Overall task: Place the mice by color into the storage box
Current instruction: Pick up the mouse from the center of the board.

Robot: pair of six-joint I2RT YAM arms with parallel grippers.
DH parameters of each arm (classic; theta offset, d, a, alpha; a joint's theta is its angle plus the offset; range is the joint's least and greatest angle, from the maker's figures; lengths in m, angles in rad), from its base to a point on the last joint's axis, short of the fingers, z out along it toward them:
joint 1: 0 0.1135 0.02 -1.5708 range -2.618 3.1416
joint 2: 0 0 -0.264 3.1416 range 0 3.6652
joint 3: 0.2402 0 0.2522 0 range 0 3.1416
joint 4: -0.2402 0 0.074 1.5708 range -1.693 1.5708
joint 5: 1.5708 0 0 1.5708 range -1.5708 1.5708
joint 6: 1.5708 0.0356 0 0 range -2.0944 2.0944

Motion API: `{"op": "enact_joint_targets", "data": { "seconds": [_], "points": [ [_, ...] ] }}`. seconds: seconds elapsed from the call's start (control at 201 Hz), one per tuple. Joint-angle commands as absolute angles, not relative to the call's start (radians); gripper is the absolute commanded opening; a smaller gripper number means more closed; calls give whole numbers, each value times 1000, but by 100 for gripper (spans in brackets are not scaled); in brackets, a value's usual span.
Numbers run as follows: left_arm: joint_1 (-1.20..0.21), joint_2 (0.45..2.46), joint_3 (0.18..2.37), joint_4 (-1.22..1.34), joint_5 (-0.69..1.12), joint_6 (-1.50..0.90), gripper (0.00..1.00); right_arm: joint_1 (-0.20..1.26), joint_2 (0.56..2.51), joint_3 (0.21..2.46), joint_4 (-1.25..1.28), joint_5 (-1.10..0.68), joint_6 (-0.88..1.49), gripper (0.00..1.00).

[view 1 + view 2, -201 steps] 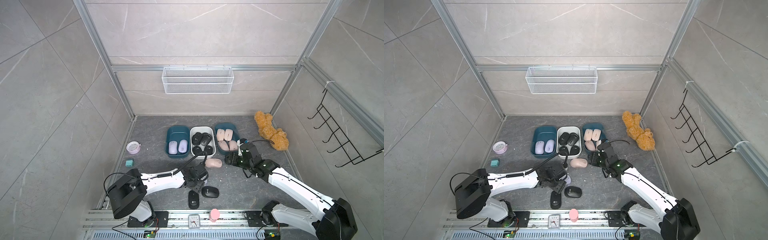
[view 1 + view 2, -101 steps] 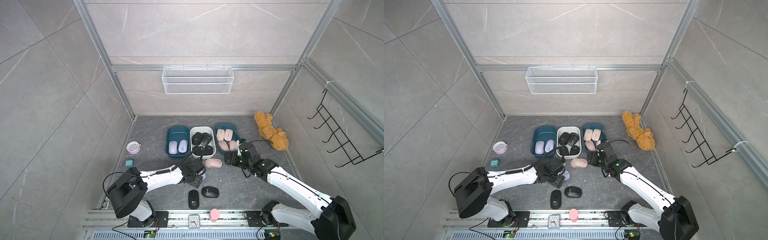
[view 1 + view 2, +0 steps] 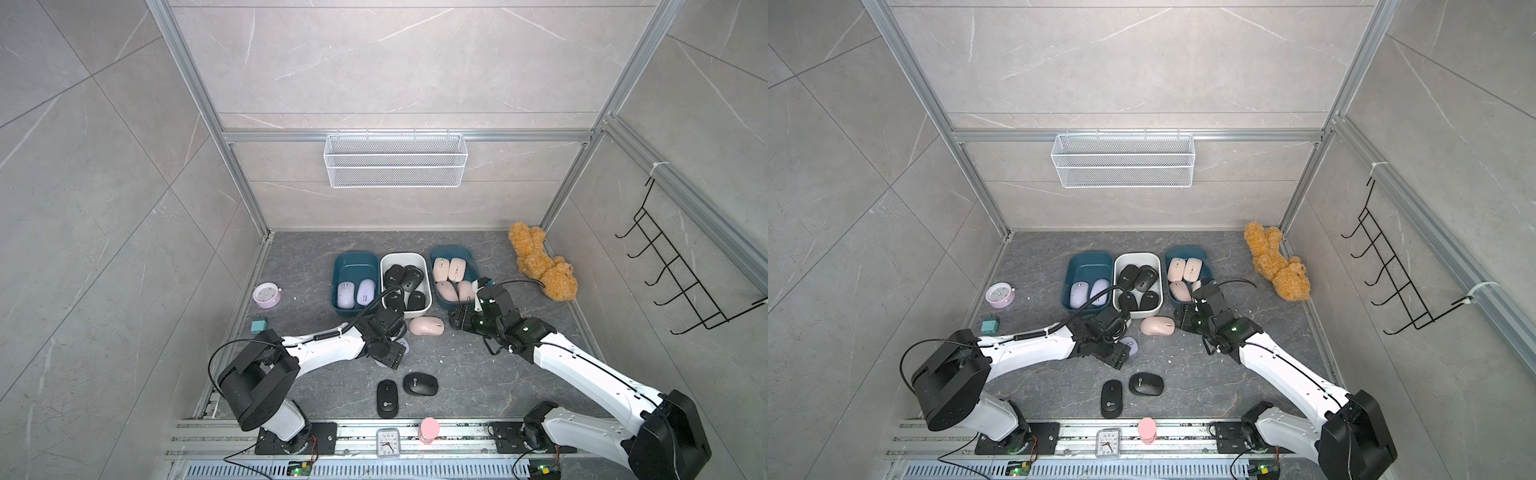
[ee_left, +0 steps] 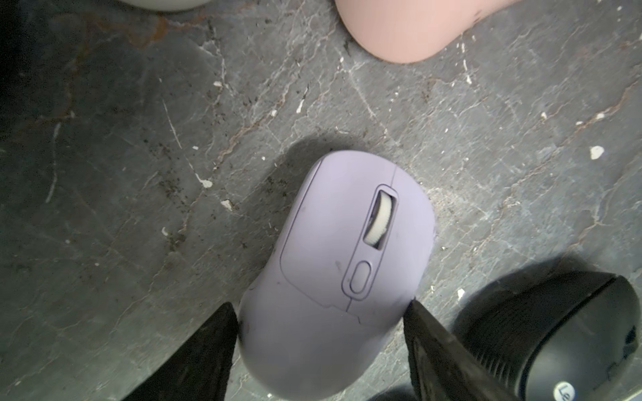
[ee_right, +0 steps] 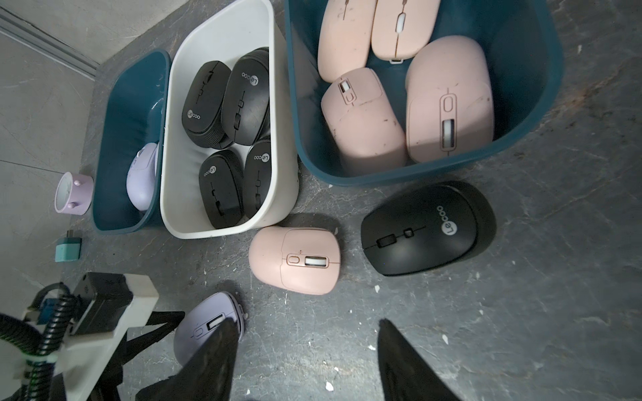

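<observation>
Three storage boxes stand in a row: a teal box (image 3: pixel 355 258) with two purple mice, a white box (image 3: pixel 402 257) with several black mice, and a teal box (image 3: pixel 451 251) with several pink mice. A purple mouse (image 4: pixel 333 250) lies on the floor between the open jaws of my left gripper (image 4: pixel 319 309) (image 3: pixel 392 357), whose fingertips stand close at its sides. Beside it lie a pink mouse (image 3: pixel 426 326) (image 5: pixel 295 260) and a black mouse (image 5: pixel 427 229). Two more black mice (image 3: pixel 387 398) (image 3: pixel 420 384) lie nearer the front. My right gripper (image 5: pixel 304 324) (image 3: pixel 459 322) hovers open over bare floor.
A pink alarm clock (image 3: pixel 267 295) and a small teal plug (image 3: pixel 259 324) sit at the left wall. A teddy bear (image 3: pixel 540 270) lies at the back right. A small clock (image 3: pixel 387 442) and a pink cylinder (image 3: pixel 429 430) stand on the front rail. A wire basket (image 3: pixel 395 160) hangs on the back wall.
My left gripper has shifted slightly over the purple mouse and its jaws have widened around it. The right arm has stayed still.
</observation>
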State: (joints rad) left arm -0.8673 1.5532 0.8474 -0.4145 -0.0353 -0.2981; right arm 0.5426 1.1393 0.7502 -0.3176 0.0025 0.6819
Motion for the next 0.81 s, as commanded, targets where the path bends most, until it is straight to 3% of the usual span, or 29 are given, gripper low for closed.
{"op": "enact_joint_targets", "data": {
  "seconds": [0.0,0.802],
  "points": [
    [-855,1582,871,-393,7,-268,76,539,1149,773,-306,-3,693,65],
    [-861,1710,920,-449,-28,-303,71,538,1161,767,-295,-5,699,65]
  ]
}}
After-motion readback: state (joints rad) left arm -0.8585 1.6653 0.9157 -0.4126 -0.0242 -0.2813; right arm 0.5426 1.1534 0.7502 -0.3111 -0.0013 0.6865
